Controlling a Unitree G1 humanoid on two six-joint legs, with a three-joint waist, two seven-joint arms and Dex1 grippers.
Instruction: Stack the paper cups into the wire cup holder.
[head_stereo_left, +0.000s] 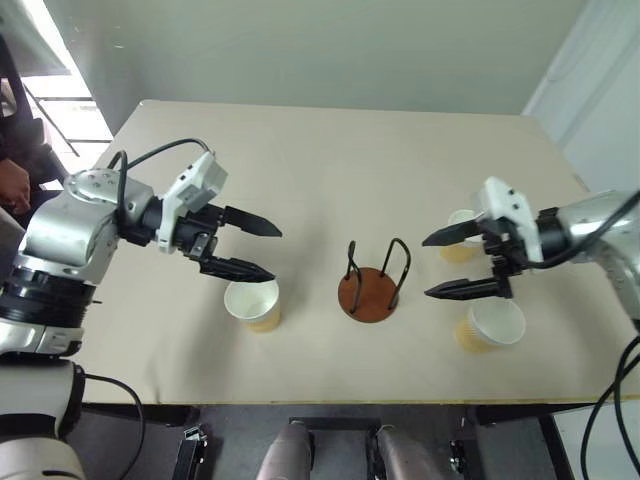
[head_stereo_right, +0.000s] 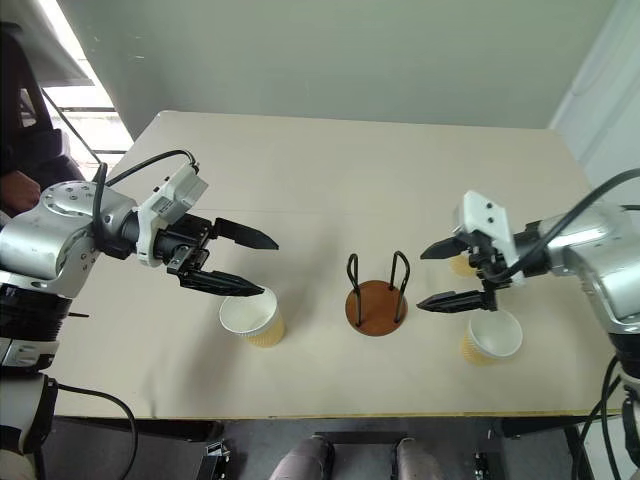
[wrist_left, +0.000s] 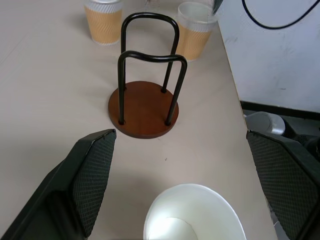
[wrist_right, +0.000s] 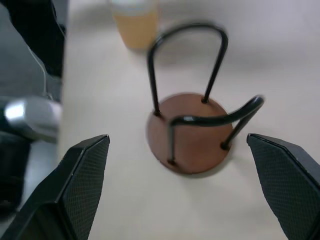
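Three paper cups (head_stereo_left: 253, 304) (head_stereo_left: 490, 327) (head_stereo_left: 459, 240) are standing unlabelled on the table (head_stereo_left: 330, 170) around the empty wire cup holder (head_stereo_left: 372, 285). Left gripper (head_stereo_left: 256, 250) and right gripper (head_stereo_left: 433, 265) are hovering, jaws spread wide, gripping nothing.

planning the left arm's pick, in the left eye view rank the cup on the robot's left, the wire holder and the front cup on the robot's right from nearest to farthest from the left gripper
1. The left cup, standing right under the open left gripper.
2. The wire cup holder, empty, at the table's middle.
3. The front right cup, near the table's front edge, below the open right gripper.
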